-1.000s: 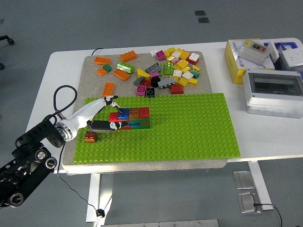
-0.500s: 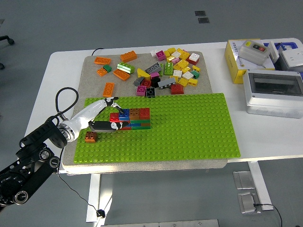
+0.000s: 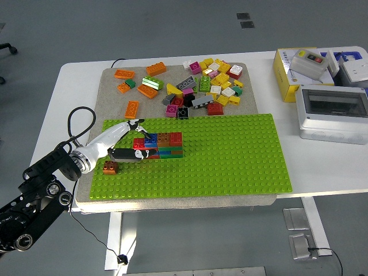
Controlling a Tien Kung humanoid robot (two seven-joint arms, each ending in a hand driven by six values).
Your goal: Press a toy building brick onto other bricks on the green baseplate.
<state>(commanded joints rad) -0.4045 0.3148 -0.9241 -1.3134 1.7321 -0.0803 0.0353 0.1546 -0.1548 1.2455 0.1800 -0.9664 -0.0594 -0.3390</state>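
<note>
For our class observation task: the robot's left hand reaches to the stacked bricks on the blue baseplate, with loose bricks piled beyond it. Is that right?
Not quite: the head view shows the baseplate is green, not blue. The left hand does reach the stacked bricks, and loose bricks lie beyond it.

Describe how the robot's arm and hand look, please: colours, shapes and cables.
The left arm is black, built of chunky round joints with silver-ringed discs. A white, tapering forearm shell leads to the left hand, whose slim fingers are white and black. A black cable loops above the wrist.
</note>
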